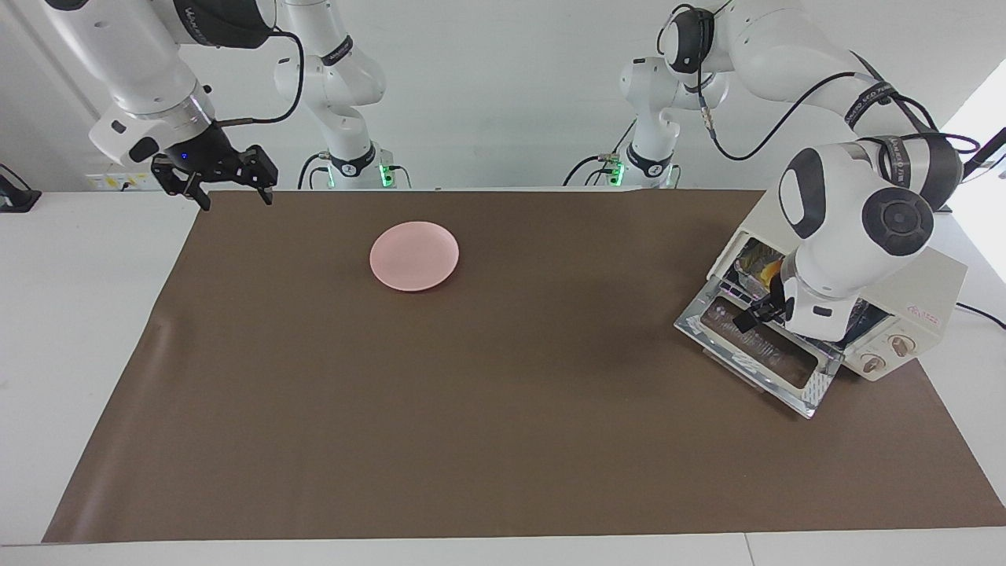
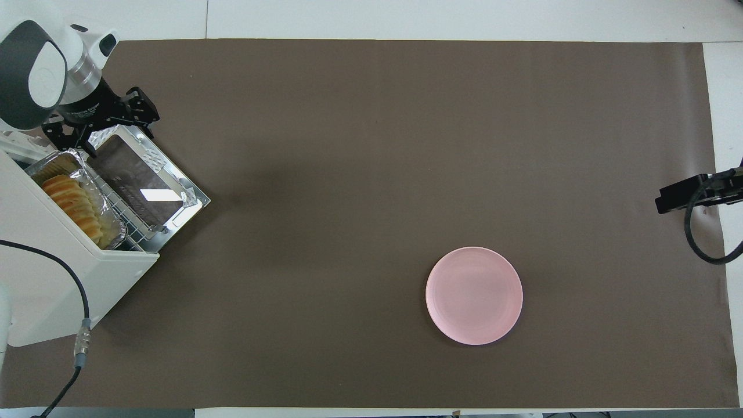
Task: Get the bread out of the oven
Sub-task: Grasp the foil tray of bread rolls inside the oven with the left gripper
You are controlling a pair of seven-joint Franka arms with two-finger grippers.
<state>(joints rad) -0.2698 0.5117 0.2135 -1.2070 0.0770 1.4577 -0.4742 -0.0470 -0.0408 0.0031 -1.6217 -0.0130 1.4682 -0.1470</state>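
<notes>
The cream-white oven (image 1: 931,279) (image 2: 52,278) stands at the left arm's end of the table, its glass door (image 1: 758,354) (image 2: 145,180) dropped open. The bread (image 2: 72,208), a ridged golden loaf, lies in a foil tray (image 2: 58,159) on the rack inside. In the facing view the left arm covers all but an orange end of the bread (image 1: 770,272). My left gripper (image 1: 754,314) (image 2: 116,132) hangs open and empty over the open door, just outside the oven's mouth. My right gripper (image 1: 236,200) waits open over the mat's edge by its own base.
A pink plate (image 1: 414,255) (image 2: 474,295) sits on the brown mat (image 1: 471,409) toward the right arm's end, near the robots. A black cable (image 2: 81,307) hangs clear of the oven's top. One right finger (image 2: 682,195) shows in the overhead view.
</notes>
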